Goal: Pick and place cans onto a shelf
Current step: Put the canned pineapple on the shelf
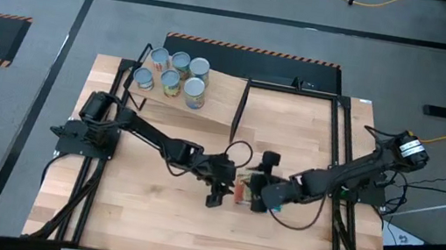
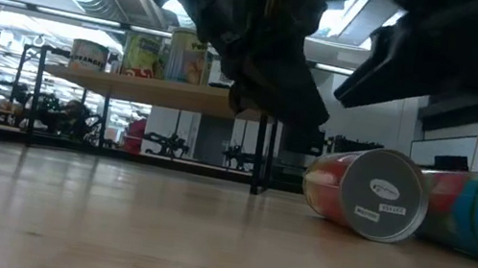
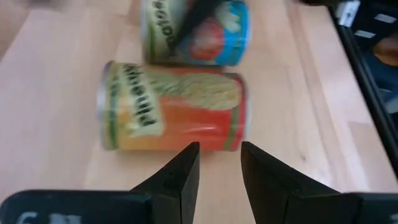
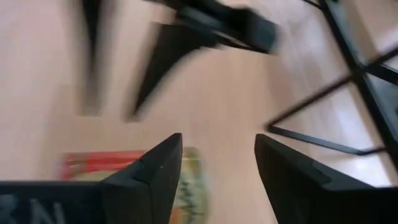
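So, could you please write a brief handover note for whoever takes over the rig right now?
Left gripper: open, empty, poised over the orange-and-green labelled tin can lying on its side mid-table.
Right gripper: open, empty, close beside it.
Blue-and-red labelled tin can lies on its side next to the orange one.
Done: six silver-topped cans stand upright on the tilted plywood shelf at the table's far left.
Left: grasp the two lying cans in turn and stand them on the shelf. I see no other cans on the table.

Six cans upright on tilted plywood shelf; two cans lying sideways on tabletop, adjacent.
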Controlling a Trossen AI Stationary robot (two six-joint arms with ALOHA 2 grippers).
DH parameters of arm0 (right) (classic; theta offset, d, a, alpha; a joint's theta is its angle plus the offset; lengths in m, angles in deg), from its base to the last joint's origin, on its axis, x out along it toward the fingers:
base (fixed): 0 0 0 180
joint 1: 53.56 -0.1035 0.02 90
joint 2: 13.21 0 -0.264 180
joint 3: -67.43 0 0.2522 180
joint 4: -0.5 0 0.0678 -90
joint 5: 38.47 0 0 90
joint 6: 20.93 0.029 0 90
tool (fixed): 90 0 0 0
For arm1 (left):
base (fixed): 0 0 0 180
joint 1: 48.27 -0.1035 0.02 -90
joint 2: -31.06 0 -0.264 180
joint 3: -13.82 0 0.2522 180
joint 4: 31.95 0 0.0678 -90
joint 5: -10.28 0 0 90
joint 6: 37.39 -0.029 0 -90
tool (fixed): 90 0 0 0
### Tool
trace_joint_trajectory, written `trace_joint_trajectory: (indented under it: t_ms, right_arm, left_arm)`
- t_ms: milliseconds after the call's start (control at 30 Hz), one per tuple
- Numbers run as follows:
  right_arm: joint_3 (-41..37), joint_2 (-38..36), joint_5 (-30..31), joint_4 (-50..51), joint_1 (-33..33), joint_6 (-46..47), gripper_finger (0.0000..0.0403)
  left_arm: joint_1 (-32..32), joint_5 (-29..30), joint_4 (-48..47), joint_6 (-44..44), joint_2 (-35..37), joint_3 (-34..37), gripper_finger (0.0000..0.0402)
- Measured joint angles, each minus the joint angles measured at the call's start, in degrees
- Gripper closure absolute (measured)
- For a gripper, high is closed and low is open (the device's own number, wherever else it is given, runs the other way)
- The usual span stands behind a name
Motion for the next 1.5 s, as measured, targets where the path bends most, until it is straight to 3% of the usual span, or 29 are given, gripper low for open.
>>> trace_joint_trajectory:
  t_ms: [67, 333, 500, 633, 900, 1067, 1233, 1500]
  right_arm:
    - [0.0, 0.0, -1.0, 0.0, 2.2, 0.0, 0.0196]
    - [0.0, 0.0, -14.0, 0.2, 12.9, -0.4, 0.0196]
    - [0.0, 0.0, -30.4, -0.4, 18.0, -4.3, 0.0196]
    - [0.0, 0.5, -42.0, -3.6, 21.7, -6.3, 0.0196]
    - [0.0, 4.7, -50.8, -8.7, 25.6, -6.6, 0.0196]
    - [0.0, 7.6, -52.7, -8.2, 26.0, -8.5, 0.0196]
    - [0.0, 9.8, -59.7, -8.7, 26.0, -10.2, 0.0196]
    - [0.0, 10.8, -62.4, -7.7, 26.0, -9.4, 0.0196]
  left_arm:
    - [0.7, 0.0, 0.8, -0.7, 0.0, 0.0, 0.0291]
    - [4.9, 2.1, 2.7, -0.8, 0.0, 0.0, 0.0291]
    - [7.2, 8.7, 2.7, -1.0, 0.0, 0.0, 0.0291]
    - [7.1, 10.5, 1.3, -2.6, -1.0, 0.0, 0.0291]
    - [6.5, 10.8, 3.1, -2.1, -4.1, -0.3, 0.0291]
    - [6.7, 11.0, 3.3, -2.1, -3.9, -0.1, 0.0291]
    - [6.7, 10.9, 3.2, -2.4, -3.9, -0.1, 0.0291]
    - [6.8, 10.7, 2.7, -2.4, -3.8, -0.1, 0.0291]
